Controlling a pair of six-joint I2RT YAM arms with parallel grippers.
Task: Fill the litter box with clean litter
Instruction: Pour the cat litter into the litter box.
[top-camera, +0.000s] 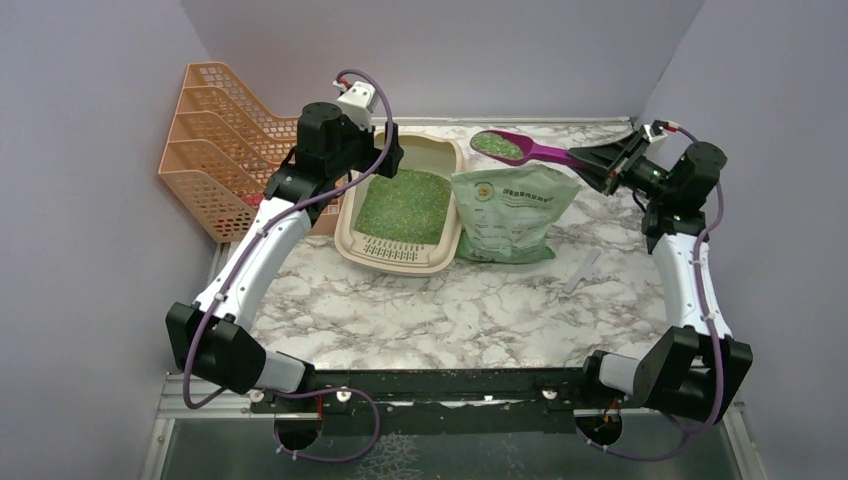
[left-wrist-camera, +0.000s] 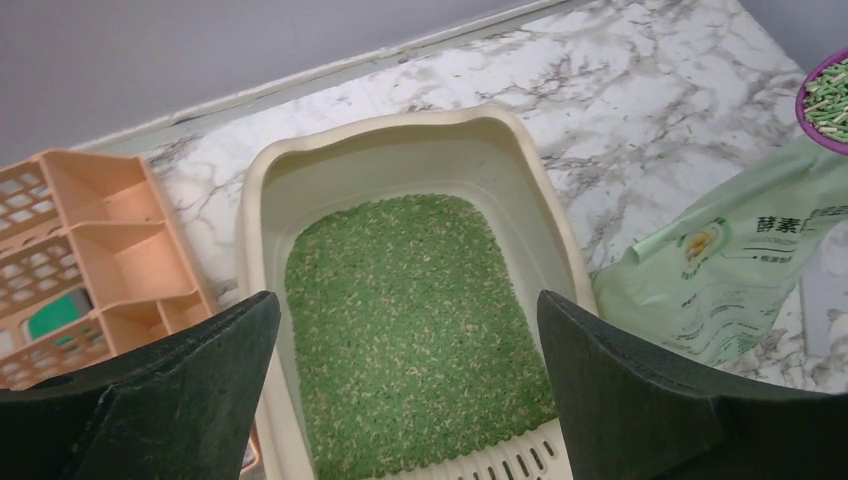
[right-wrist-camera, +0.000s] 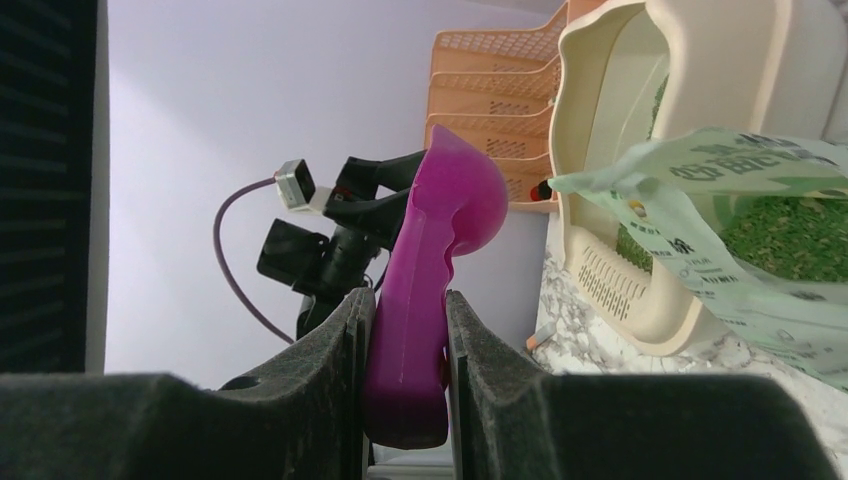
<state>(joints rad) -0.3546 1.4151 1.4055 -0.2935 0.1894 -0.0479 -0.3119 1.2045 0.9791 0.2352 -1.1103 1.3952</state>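
Note:
The beige litter box (top-camera: 352, 248) sits at the back middle of the table, its floor covered with green litter (top-camera: 405, 203). The green litter bag (top-camera: 510, 212) lies against the box's right side. My left gripper (top-camera: 385, 152) hangs open and empty above the box's far end. In the left wrist view, the litter (left-wrist-camera: 410, 320) shows between my open left gripper's (left-wrist-camera: 408, 300) fingers. My right gripper (top-camera: 592, 158) is shut on the handle of the magenta scoop (top-camera: 540, 152). The scoop is held level above the bag, its bowl full of green granules (top-camera: 497, 146). The right wrist view shows the handle (right-wrist-camera: 425, 270) clamped.
An orange mesh file rack (top-camera: 215, 140) stands at the back left, close to my left arm. A small grey strip (top-camera: 582, 270) lies on the marble table (top-camera: 450, 310) right of the bag. Grey walls enclose the back and both sides.

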